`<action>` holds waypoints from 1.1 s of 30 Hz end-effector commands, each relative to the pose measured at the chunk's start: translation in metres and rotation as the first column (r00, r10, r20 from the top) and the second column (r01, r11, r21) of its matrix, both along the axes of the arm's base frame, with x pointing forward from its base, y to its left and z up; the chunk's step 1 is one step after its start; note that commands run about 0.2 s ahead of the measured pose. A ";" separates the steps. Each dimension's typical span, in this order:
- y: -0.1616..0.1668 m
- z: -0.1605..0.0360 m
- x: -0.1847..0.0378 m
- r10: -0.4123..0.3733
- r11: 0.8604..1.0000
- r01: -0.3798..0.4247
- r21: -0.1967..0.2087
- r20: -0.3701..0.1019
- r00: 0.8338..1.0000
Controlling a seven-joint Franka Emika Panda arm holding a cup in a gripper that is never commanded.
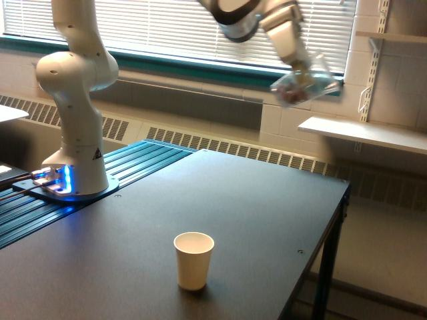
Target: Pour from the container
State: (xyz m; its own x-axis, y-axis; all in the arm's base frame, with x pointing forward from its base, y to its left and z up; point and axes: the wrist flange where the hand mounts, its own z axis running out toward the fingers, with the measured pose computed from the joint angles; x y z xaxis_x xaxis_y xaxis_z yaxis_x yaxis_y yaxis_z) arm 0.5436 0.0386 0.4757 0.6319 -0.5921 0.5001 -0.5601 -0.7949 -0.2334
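Gripper [298, 67] pinching clear cup [305, 87], tilting, blurred, dark bits showing inside, hanging high above desk's [267, 200] far edge. White paper cup [193, 260] standing upright near front edge, well apart, open desk lying around it.

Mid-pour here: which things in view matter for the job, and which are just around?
In the job:
clear plastic cup with dark pieces inside, held by the gripper
white paper cup standing on the table

Just around:
wall shelf
window blinds
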 end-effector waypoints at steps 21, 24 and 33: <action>-0.166 -0.106 -0.096 -0.528 0.834 0.552 0.014 -0.274 0.804; -0.195 -0.115 -0.100 -0.570 0.802 0.597 -0.001 -0.297 0.766; -0.232 -0.153 -0.103 -0.601 0.769 0.637 -0.056 -0.404 0.690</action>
